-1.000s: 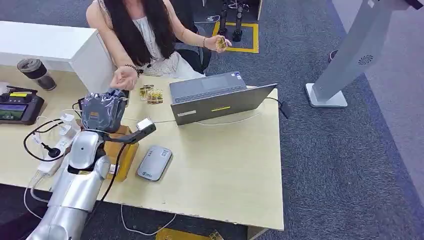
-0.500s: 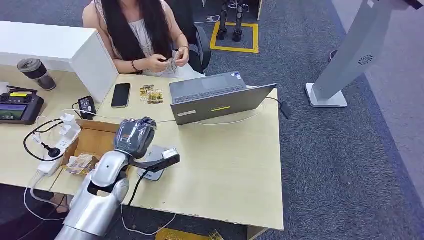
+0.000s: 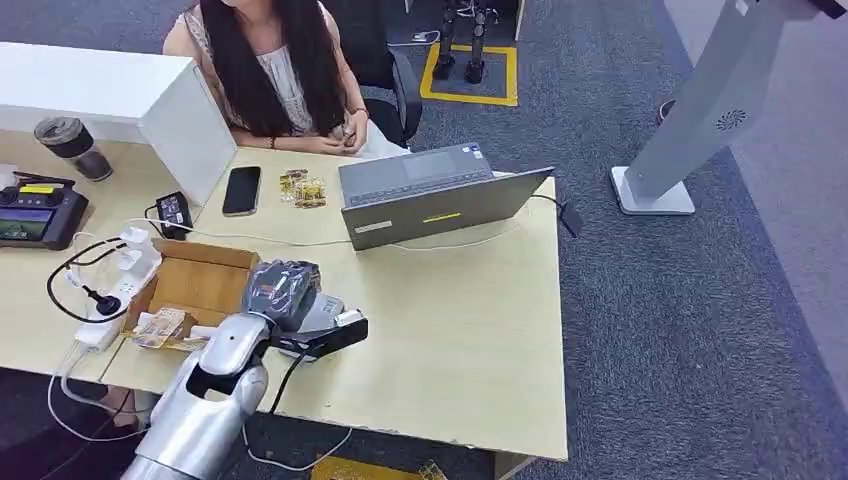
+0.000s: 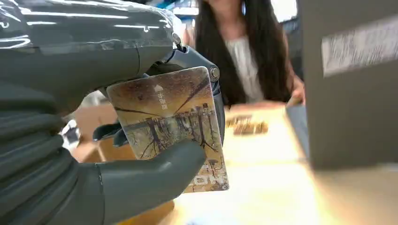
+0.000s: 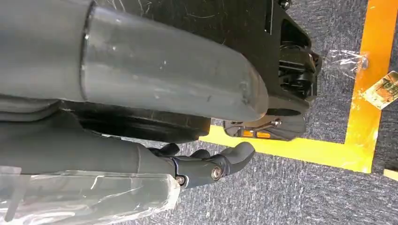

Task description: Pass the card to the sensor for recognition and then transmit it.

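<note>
The left hand (image 4: 94,140) pinches the card (image 4: 169,126) between thumb and fingers just above the grey sensor (image 3: 322,312); best lower it flat onto the pad, while the right hand (image 5: 206,166) hangs with fingers apart, holding nothing

I read this as an office or reception-style workspace. In my head view a pale wooden desk (image 3: 470,340) fills the lower left and centre of the frame, standing on dark grey-blue carpet (image 3: 660,330) that runs across the right side. An open laptop (image 3: 430,200) sits at centre, a phone (image 3: 241,190) lies to its left, and a power strip with cables (image 3: 115,285) rests near the left edge beside a lidded cup (image 3: 72,147). A person (image 3: 275,70) sits in an office chair (image 3: 395,85) at the top, next to a white counter block (image 3: 110,90). Yellow floor tape (image 3: 470,60) marks a square at upper centre, and a white kiosk stand (image 3: 700,110) rises at upper right.
</note>
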`<state>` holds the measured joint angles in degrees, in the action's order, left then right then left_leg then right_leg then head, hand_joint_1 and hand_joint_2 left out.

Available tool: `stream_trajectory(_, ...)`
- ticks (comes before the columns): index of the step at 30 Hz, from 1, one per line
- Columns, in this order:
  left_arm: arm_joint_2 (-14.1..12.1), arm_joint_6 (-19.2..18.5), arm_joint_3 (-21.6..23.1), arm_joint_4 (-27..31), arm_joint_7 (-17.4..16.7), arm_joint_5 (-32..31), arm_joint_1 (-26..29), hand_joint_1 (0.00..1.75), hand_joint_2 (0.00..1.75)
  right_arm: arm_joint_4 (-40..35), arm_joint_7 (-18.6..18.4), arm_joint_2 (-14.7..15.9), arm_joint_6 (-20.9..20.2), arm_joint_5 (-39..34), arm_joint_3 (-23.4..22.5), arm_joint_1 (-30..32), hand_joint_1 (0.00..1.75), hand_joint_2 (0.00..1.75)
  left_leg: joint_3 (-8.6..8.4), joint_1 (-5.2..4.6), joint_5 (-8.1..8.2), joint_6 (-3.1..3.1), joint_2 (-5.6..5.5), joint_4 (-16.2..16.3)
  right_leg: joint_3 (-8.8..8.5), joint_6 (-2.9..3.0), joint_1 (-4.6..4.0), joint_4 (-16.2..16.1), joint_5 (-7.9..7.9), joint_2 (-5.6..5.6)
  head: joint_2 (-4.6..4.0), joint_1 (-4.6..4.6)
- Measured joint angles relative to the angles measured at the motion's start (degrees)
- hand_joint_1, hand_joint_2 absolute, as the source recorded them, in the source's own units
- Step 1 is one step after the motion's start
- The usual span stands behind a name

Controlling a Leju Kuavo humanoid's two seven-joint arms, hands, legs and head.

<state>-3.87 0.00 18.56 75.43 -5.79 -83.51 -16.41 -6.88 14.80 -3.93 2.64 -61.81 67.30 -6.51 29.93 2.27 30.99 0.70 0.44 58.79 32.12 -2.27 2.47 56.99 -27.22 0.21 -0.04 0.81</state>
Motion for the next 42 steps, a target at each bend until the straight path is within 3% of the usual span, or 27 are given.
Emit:
stream_trajectory(13,-0.09,-3.69,0.48,-3.52,-0.92,2.53,-0.06,1.75,1.75,0.00,0.04,0.02,0.00,-0.83,0.90,-0.06,0.00,0.00,0.00,0.00,0.00,0.00,-0.01,0.00,-0.01,0.00,0.00,0.00,0.00,-0.01,0.00,0.00)
stream_trajectory(19,-0.02,1.17,0.48,-2.64,-1.55,1.92,-0.07,1.75,1.75,0.02,-0.02,0.02,0.00,-1.16,0.94,-0.05,0.00,0.00,-0.01,0.00,-0.01,0.00,-0.01,0.00,0.00,0.00,0.00,0.00,0.00,-0.01,0.00,-0.02)
stream_trajectory(25,-0.02,1.41,0.48,-2.49,-1.55,1.83,-0.09,1.75,1.75,0.02,-0.02,0.02,0.00,-1.22,0.96,-0.05,0.00,0.00,-0.01,0.00,-0.01,0.00,-0.01,0.00,0.00,0.00,0.00,0.00,0.00,-0.01,0.00,0.00)
stream_trajectory(28,0.07,7.54,0.48,1.18,-2.25,-1.42,-3.52,1.75,1.75,0.02,-0.09,0.02,0.00,-1.27,1.42,-0.07,0.00,0.00,0.00,0.00,-0.01,0.00,-0.01,0.00,-0.02,0.00,0.00,0.01,0.00,-0.01,0.00,0.00)
stream_trajectory(29,-0.09,11.11,0.39,1.75,-2.58,-3.61,-5.05,1.75,1.75,0.02,-0.22,0.02,0.00,-0.33,2.14,-0.10,0.00,0.00,0.02,0.01,-0.01,0.00,-0.06,0.01,0.00,0.00,-0.02,0.01,0.00,-0.05,0.00,0.00)
stream_trajectory(31,-0.64,13.03,-0.22,1.60,-2.38,-4.92,-7.54,1.75,1.75,0.02,-0.66,0.02,0.22,0.46,2.82,-0.18,0.00,0.00,0.04,0.03,-0.02,0.00,-0.07,0.01,0.00,0.00,-0.04,0.02,0.00,-0.08,0.00,0.00)
stream_trajectory(37,-1.95,11.89,-3.46,-3.52,-2.10,-6.14,-16.66,1.75,1.75,-0.02,-1.36,0.00,0.68,0.68,4.33,-0.40,0.00,0.00,0.01,0.03,-0.06,0.02,-0.04,0.01,0.00,0.03,-0.03,0.05,0.03,-0.04,0.00,0.00)
stream_trajectory(42,-2.58,11.46,-4.70,-6.56,-2.58,-6.43,-19.63,1.75,1.75,0.00,-2.58,0.02,0.68,0.13,4.85,-0.44,0.00,0.00,0.03,0.03,-0.06,0.02,-0.04,0.01,0.00,0.04,-0.03,0.05,0.03,-0.04,0.00,0.00)
